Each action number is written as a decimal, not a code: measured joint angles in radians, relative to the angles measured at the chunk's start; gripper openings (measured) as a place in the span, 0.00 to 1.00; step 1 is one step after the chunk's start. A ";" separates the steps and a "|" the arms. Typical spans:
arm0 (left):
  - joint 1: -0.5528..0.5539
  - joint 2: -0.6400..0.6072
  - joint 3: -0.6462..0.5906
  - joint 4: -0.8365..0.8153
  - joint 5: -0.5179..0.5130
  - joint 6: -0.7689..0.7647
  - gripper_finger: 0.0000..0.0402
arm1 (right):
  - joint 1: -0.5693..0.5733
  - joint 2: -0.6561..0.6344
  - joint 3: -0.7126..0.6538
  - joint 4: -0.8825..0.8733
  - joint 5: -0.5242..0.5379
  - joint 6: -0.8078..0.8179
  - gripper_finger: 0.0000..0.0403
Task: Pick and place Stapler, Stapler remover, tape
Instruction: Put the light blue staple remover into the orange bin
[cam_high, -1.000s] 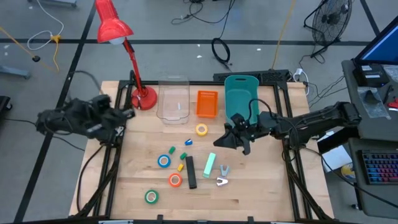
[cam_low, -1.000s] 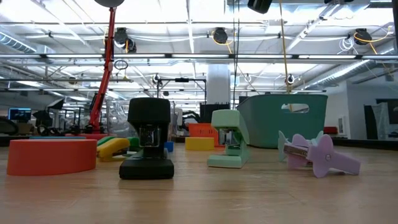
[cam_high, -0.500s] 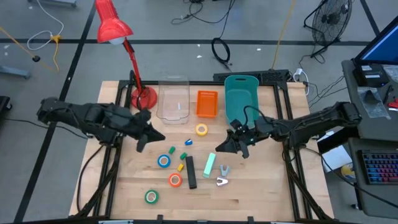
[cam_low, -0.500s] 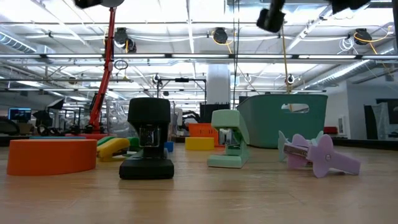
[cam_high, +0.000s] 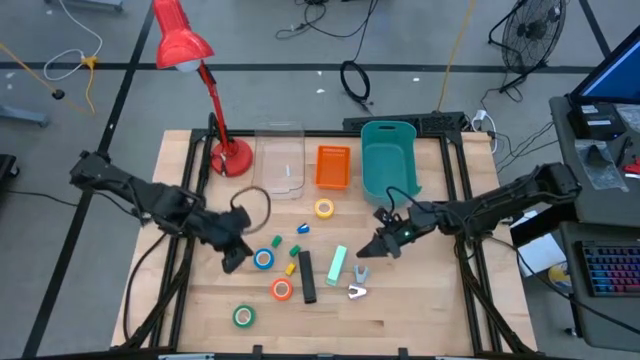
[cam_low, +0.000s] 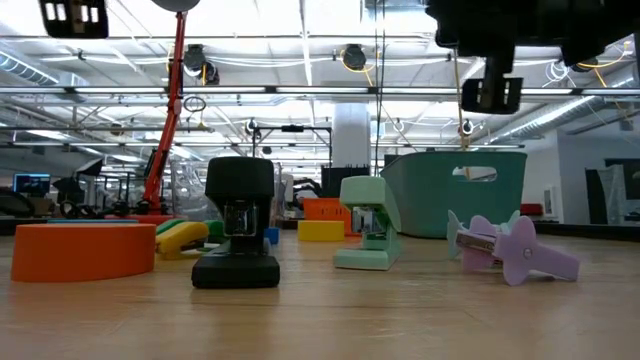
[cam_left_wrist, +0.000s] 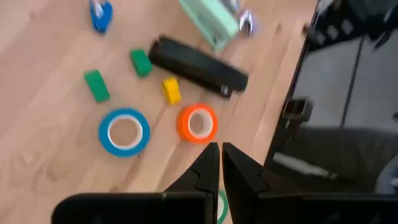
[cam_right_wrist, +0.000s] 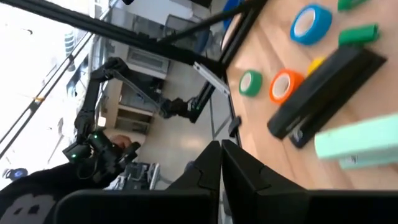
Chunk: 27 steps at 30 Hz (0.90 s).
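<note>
A black stapler and a mint-green stapler lie on the wooden table beside a lilac staple remover. Tape rolls lie flat around them: yellow, blue, orange and green. My left gripper hangs shut, tipped downward, above the table just left of the blue tape. My right gripper is shut and roughly level in the air just right of the mint stapler, over the staple remover. Neither holds anything.
Along the far edge stand a red desk lamp, a clear bin, an orange tray and a teal bin. Small green, blue and yellow blocks lie among the tapes. A pale second remover lies near the front.
My left arm has swung in from the table's left edge toward the middle, sinking and tipping its gripper downward beside the blue tape. My right gripper has sunk and moved toward the near edge, close to the mint stapler. Both stayed shut; no object moved.
</note>
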 joint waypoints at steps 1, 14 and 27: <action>-0.013 0.019 0.000 0.000 -0.016 -0.006 0.05 | 0.011 0.000 -0.001 -0.001 0.003 0.001 0.02; -0.060 0.235 0.000 0.021 -0.031 -0.072 0.05 | 0.126 0.000 -0.001 0.396 0.238 -0.045 0.02; -0.130 0.249 -0.001 0.318 -0.210 -0.279 0.05 | 0.293 0.000 0.092 0.584 0.364 -0.270 0.02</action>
